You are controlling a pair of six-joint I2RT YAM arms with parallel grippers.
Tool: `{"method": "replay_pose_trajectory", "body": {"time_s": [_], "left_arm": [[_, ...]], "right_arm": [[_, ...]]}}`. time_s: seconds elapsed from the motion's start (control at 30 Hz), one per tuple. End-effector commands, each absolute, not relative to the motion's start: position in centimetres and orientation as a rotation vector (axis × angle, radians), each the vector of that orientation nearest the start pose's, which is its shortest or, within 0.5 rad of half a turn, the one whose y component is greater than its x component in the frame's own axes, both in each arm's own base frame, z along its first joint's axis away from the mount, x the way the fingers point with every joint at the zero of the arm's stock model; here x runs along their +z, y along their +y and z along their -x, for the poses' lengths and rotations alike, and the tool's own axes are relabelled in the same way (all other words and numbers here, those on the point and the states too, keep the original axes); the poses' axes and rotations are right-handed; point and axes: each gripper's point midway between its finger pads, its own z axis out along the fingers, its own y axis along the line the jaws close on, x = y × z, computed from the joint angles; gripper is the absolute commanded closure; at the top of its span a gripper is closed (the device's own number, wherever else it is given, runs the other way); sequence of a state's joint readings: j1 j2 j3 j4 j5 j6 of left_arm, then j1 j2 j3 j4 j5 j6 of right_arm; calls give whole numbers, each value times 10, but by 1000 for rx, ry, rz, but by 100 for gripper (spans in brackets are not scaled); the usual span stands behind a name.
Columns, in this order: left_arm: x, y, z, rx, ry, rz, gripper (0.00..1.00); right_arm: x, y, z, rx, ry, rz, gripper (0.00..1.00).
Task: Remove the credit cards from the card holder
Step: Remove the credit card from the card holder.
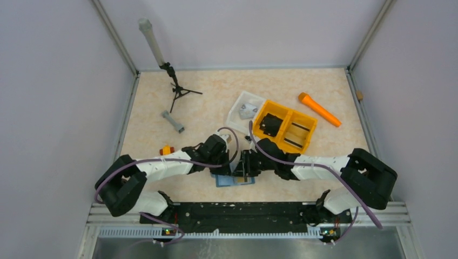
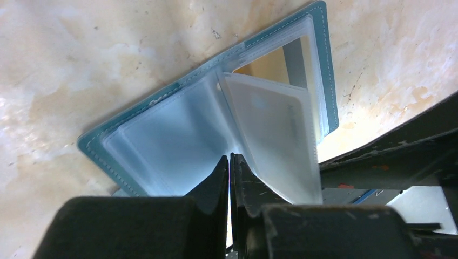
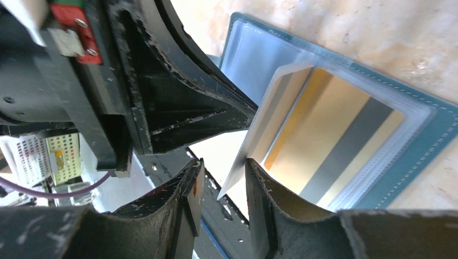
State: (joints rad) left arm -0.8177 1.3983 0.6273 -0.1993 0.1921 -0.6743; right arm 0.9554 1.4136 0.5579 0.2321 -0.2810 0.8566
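Card holder (image 1: 235,180): lies open on the table (image 1: 216,91), toward six o'clock of the top, right between both grippers.
Left gripper (image 2: 230,157): closed, tips down at the holder's fold, reaching from ten o'clock; I cannot tell if a sleeve is pinched.
Right gripper (image 3: 223,162): jaws apart, reaching from three o'clock, with the edge of the raised clear sleeve (image 3: 275,113) between them.
Gold card (image 3: 335,140): grey-striped, flat in its pocket.
Orange bin (image 1: 286,125): one o'clock of the holder, apart.

From above, all but the near edge of the card holder (image 1: 226,181) and a bit of the gold card is hidden.
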Motion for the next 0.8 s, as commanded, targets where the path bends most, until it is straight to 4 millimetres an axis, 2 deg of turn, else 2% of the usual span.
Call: {"method": "replay_pose_trajectory", "body": {"time_s": [0.0,0.23,0.37,0.5,0.57,0.67,0.77], "left_arm": [[41,-246,-167,-690,2671,-256,90],[55,-208,-172,-512,2635,-134,78],[65,-191,-174,-504,2596,-65,66],[62,-178,-175,-511,2595,14,50],[60,-174,-176,-522,2586,54,42],[61,-172,-180,-570,2556,99,28],[59,-177,-179,-652,2550,106,19]], "right_arm": [[93,364,-144,1310,2378,390,63],[84,378,-141,1330,2390,423,60],[83,382,-142,1326,2387,434,51],[79,379,-145,1289,2397,414,42],[77,377,-145,1278,2404,412,43],[71,377,-145,1255,2432,405,52],[68,372,-151,1195,2445,374,55]]}}
